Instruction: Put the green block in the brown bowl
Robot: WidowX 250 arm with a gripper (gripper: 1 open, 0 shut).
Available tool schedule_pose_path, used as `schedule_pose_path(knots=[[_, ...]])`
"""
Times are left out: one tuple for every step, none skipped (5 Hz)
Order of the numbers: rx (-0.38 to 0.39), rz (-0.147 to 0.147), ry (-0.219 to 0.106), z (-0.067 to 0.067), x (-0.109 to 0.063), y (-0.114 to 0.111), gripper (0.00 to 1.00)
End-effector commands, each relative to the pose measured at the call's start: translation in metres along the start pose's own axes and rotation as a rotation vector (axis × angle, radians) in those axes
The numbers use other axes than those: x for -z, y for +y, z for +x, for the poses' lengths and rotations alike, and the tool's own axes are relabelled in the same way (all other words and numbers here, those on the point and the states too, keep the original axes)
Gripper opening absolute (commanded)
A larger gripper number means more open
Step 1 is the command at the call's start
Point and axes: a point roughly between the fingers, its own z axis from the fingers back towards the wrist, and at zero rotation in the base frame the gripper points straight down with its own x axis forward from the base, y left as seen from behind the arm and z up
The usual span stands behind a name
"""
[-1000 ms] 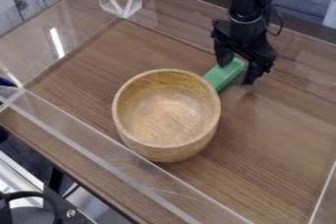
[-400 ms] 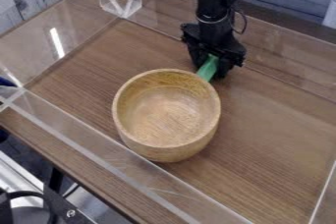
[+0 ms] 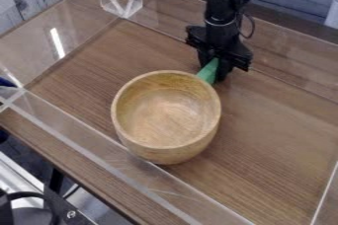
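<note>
Claw [image 3: 218, 62] clamped on green block [image 3: 208, 69], just behind brown bowl [image 3: 166, 116]; step: grasp made; next, likely: lift, carry over bowl.

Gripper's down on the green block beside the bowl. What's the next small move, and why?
Probably lift straight up a little. The gripper looks shut on the green block, which sits low on the table right against the far rim of the brown bowl. The block must rise above that thick rim before it can be carried over the bowl.
</note>
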Motion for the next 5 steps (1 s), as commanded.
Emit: schedule_pose_path(knots=[[-0.023,-0.017,-0.038,0.0088,-0.0164,-0.0094,0.0],[-0.055,-0.036,-0.049,0.0125,-0.0163,-0.0153,0.0],[-0.054,-0.026,-0.029,0.0113,-0.0193,-0.0167,0.0],[-0.052,-0.015,-0.009,0.0106,-0.0214,-0.0173,0.0],[-0.06,0.002,0.014,0.0139,-0.0197,-0.0182,0.0]])
